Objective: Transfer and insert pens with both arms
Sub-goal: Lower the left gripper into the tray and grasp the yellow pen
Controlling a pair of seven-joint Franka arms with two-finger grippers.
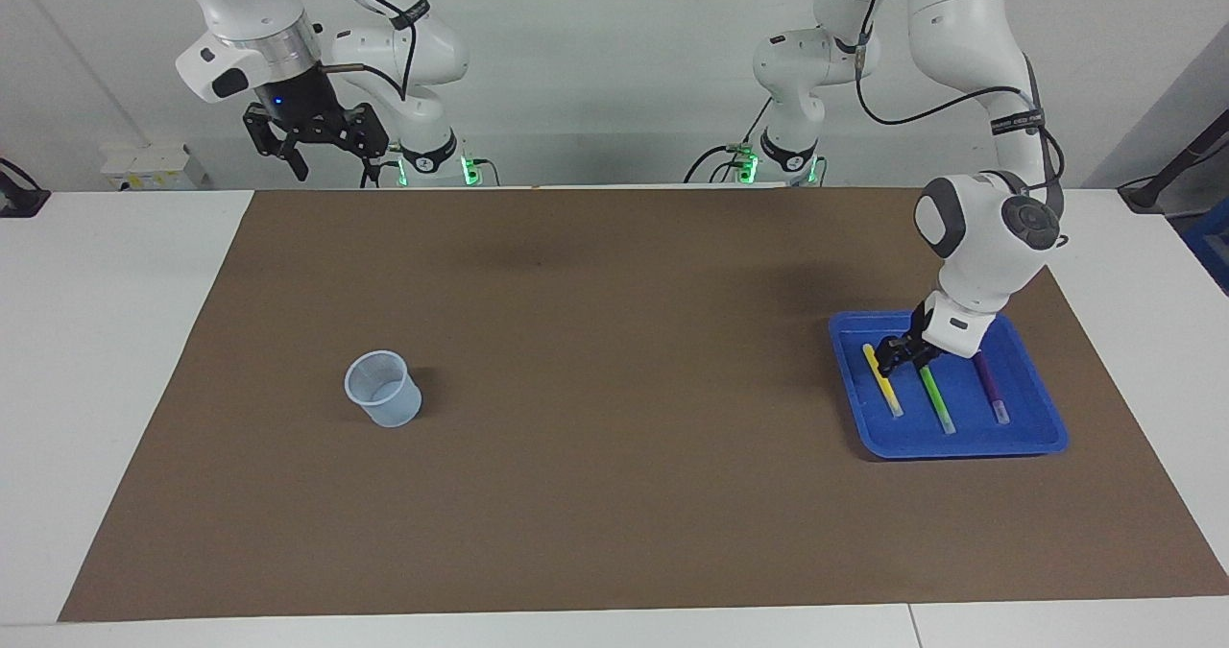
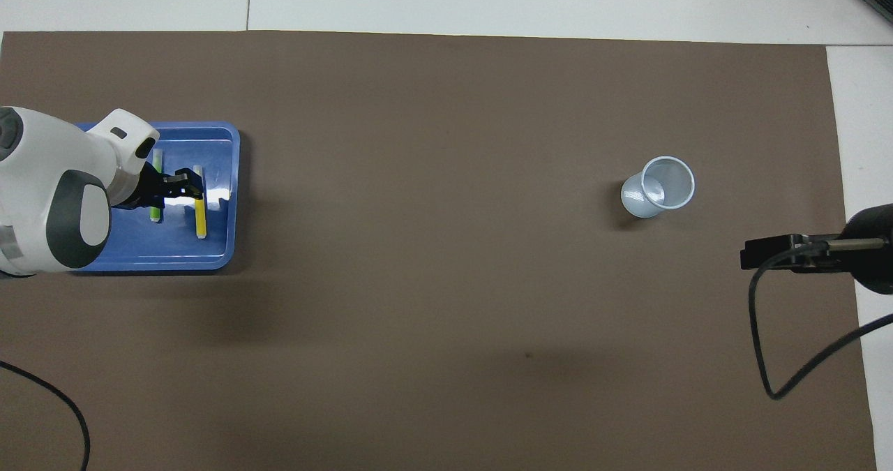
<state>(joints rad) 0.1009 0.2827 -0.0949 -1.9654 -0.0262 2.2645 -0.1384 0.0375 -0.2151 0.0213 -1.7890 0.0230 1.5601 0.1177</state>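
Three pens lie side by side in a blue tray [image 1: 960, 448] toward the left arm's end of the table: yellow [image 1: 885, 386], green [image 1: 939, 403] and purple [image 1: 993, 394]. My left gripper [image 1: 897, 354] is down in the tray, open, its fingers over the yellow pen's middle. In the overhead view the left gripper [image 2: 187, 185] lies over the yellow pen [image 2: 201, 216], the green pen [image 2: 155, 213] shows beside it, and the arm hides the purple pen. My right gripper [image 1: 322, 144] waits open, high over the table's edge at the right arm's end.
A pale translucent cup [image 1: 384, 391] stands upright on the brown mat [image 1: 614, 494] toward the right arm's end; it also shows in the overhead view [image 2: 659, 186]. The tray's rim [image 2: 234, 199] stands beside the left gripper. A black cable [image 2: 767, 359] hangs from the right wrist.
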